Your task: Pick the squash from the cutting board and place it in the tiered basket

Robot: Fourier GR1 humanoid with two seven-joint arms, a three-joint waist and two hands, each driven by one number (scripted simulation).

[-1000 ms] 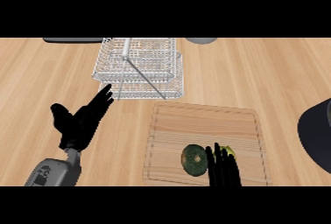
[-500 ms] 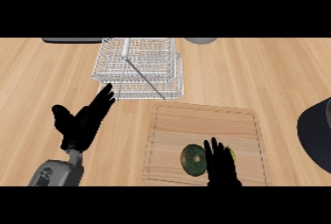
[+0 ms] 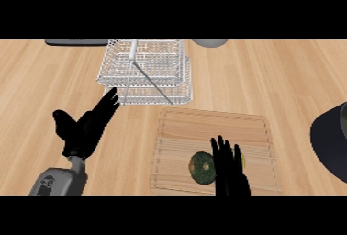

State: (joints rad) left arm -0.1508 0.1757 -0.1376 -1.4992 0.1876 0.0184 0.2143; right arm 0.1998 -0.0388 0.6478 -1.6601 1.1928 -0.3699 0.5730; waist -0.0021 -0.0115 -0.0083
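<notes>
A dark green, round squash [image 3: 201,167] lies near the front of the wooden cutting board [image 3: 213,126]. My right hand [image 3: 229,166] comes up from the lower edge, open with straight fingers, covering the squash's right side; whether it touches the squash is unclear. The white wire tiered basket [image 3: 146,73] stands behind the board, toward the back of the counter. My left hand [image 3: 85,128] rests open to the left of the board, fingers pointing up toward the basket.
A dark round object [image 3: 331,140] sits at the right edge. At the back edge are a flat dark item [image 3: 76,42] on the left and a grey round thing [image 3: 210,43] behind the basket.
My right hand has come further up over the board and now covers the squash's right side and most of the yellow patch beside it. The left hand has barely moved.
</notes>
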